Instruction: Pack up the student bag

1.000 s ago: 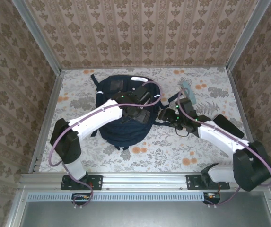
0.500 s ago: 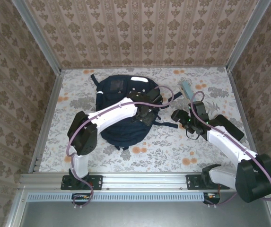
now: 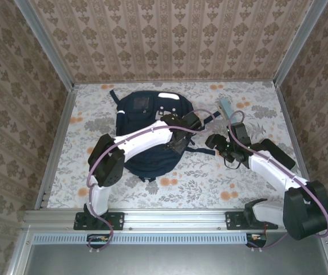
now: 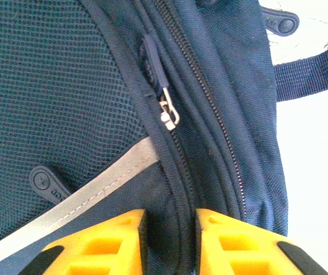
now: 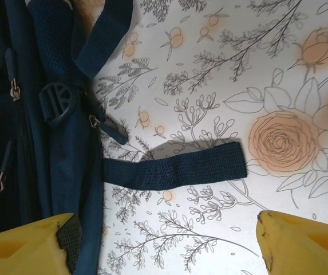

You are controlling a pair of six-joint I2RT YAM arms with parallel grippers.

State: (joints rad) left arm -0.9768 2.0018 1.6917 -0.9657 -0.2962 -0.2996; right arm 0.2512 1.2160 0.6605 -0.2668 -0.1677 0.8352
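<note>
The student bag (image 3: pixel 143 134), a dark navy backpack with a white stripe, lies flat at the table's middle. My left gripper (image 3: pixel 190 122) is at its right edge. In the left wrist view the yellow fingers (image 4: pixel 112 240) are shut on a fold of the bag's fabric beside the zip, below a metal zipper pull (image 4: pixel 168 114). To the right of the bag, my right gripper (image 3: pixel 215 142) hangs low over the table. In its wrist view the right gripper (image 5: pixel 164 229) is open, a loose navy strap (image 5: pixel 175 167) lies ahead of it, and its left finger (image 5: pixel 32 243) is clear of the bag's side (image 5: pixel 15 143).
A grey-teal flat object (image 3: pixel 226 107) lies at the back right. A black flat object (image 3: pixel 276 151) sits by the right arm. A plastic buckle (image 5: pixel 58 102) hangs at the bag's side. Walls close the table at the back and on both sides.
My left arm moved a little further right over the bag, and its jaws closed on the fabric by the zip. The right gripper drew back a little to the right, away from the bag.
</note>
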